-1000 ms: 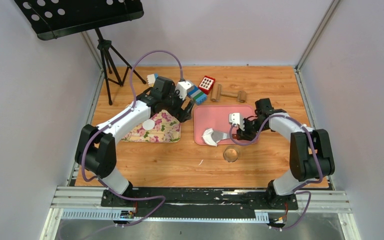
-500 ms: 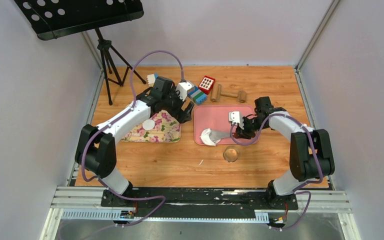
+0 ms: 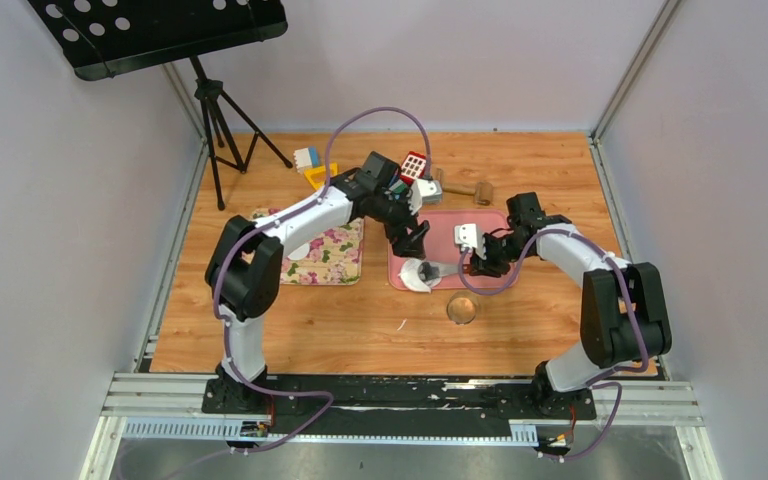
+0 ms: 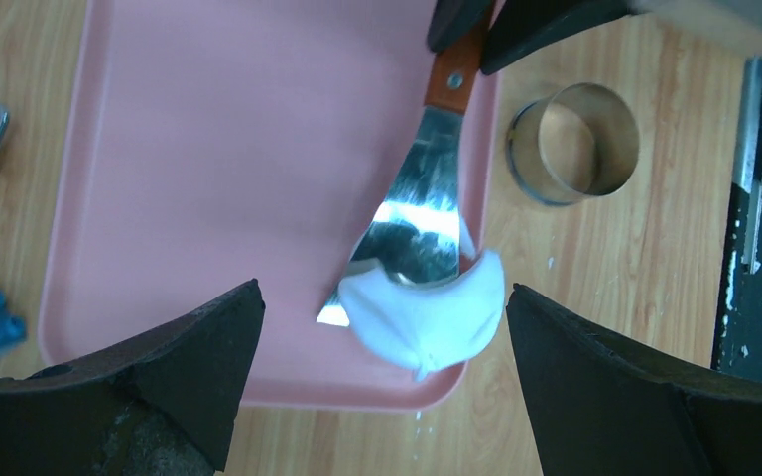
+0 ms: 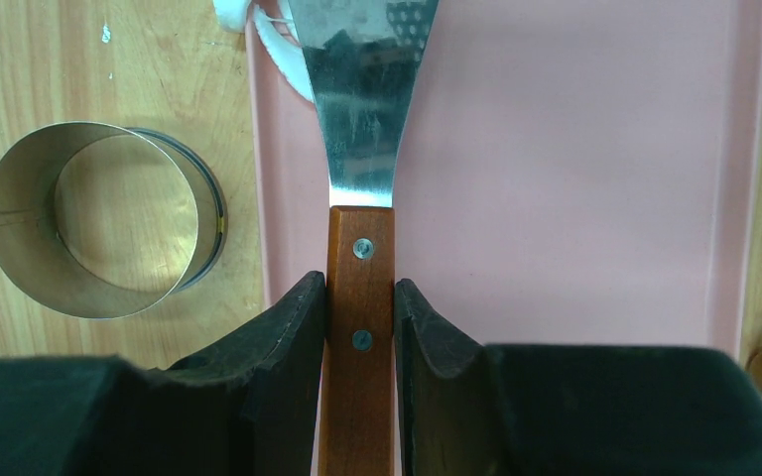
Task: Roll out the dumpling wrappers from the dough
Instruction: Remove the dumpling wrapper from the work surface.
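A white crescent of dough (image 4: 427, 319) lies on the metal blade of a spatula (image 4: 419, 213), at the near-left corner of the pink tray (image 4: 208, 149). My left gripper (image 4: 382, 294) hangs open above that dough (image 3: 419, 276), one finger on each side, not touching it. My right gripper (image 5: 360, 288) is shut on the spatula's wooden handle (image 5: 360, 260) over the tray (image 5: 575, 169). A round white dumpling wrapper (image 3: 298, 249) rests on the floral cloth (image 3: 328, 258), partly under the left arm.
A small metal ring (image 3: 461, 308) stands on the wood just in front of the tray (image 3: 440, 225). A wooden hand roller (image 3: 457, 187), a red cube (image 3: 414, 167) and coloured blocks (image 3: 310, 165) lie at the back. A tripod (image 3: 215, 110) stands far left.
My left arm has swung right, from above the floral cloth to over the dough on the tray. The right gripper has kept the spatula almost still.
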Controlling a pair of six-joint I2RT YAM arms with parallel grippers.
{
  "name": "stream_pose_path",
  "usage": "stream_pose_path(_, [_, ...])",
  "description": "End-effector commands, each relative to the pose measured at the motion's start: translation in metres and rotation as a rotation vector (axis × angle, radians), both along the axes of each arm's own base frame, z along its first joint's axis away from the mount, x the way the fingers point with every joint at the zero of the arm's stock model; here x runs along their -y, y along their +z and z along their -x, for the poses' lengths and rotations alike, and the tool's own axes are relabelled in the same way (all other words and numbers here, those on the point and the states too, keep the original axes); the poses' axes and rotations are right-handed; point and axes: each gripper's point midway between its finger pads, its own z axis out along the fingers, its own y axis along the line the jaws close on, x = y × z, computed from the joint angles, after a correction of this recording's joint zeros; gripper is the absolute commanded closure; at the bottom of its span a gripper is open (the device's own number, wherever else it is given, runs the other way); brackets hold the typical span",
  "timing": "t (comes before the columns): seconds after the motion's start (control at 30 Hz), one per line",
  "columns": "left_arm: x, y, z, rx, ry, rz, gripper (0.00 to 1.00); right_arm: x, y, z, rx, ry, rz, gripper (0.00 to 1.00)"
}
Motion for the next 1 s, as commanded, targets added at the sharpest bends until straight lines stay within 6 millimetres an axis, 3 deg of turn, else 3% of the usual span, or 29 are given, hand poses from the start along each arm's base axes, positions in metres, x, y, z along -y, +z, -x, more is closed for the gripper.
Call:
stream_pose_path(0.0, [0.034, 0.03, 0.004, 0.143, -0.124, 0.153, 0.0, -0.011, 0.021, -0.006, 0.045, 0.006, -0.059, 1.0])
stream_pose_path(0.3, [0.046, 0.019, 0.014, -0.079, -0.247, 0.237, 0.0, -0.026, 0.031, -0.006, 0.147, 0.044, -0.054, 1.0])
stream_pose_path(0.6, [0.063, 0.001, 0.014, -0.253, -0.302, 0.272, 0.02, -0.024, 0.034, -0.005, 0.214, 0.035, -0.046, 1.0])
stream_pose_path(0.97, [0.079, -0.007, 0.01, -0.438, -0.308, 0.33, 0.2, -0.024, 0.037, -0.005, 0.272, 0.03, -0.039, 1.0])
